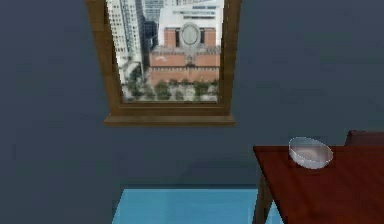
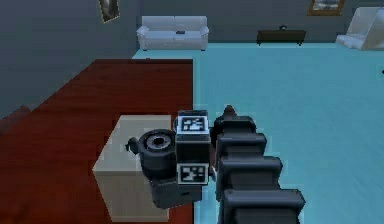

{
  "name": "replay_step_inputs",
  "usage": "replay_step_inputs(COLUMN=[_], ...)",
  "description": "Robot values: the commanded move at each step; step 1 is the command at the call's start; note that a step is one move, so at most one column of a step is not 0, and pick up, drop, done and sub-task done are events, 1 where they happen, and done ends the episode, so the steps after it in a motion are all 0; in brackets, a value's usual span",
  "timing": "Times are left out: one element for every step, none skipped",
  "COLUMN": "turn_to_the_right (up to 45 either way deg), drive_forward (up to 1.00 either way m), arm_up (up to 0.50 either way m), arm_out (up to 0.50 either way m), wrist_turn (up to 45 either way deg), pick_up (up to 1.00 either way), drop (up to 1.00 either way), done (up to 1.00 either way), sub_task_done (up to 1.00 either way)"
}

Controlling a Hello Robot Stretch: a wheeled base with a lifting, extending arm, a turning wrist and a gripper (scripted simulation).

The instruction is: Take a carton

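A pale beige carton (image 2: 120, 178) stands on the reddish-brown table (image 2: 60, 115) in the arm side view, near the table's right edge. The dark arm rises from the bottom edge, with two white marked squares at its far end. Left of them is my gripper (image 2: 141, 148), whose dark round body lies in front of the carton's top. The carton rests on the table right at the gripper, so I cannot tell whether the gripper holds anything.
The forward view has a corner of the table (image 1: 320, 190) with a glass bowl (image 1: 310, 152), a dark wall and a wood-framed city picture (image 1: 172, 55). Across the blue floor (image 2: 290, 90) are a white sofa (image 2: 173, 33), a dark bench (image 2: 280, 36) and another white seat (image 2: 365, 30).
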Motion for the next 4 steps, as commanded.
replay_step_inputs(turn_to_the_right=[0.0, 0.0, 0.0, 0.0], drive_forward=[0.00, 0.00, 0.00, 0.00], arm_up=[-0.10, 0.00, 0.10, 0.00], arm_out=[0.00, 0.00, 0.00, 0.00], wrist_turn=[0.0, 0.0, 0.0, 0.0], pick_up=[0.00, 1.00, 0.00, 0.00], drop=[0.00, 0.00, 0.00, 0.00], done=[0.00, 0.00, 0.00, 1.00], sub_task_done=[0.00, 0.00, 0.00, 0.00])
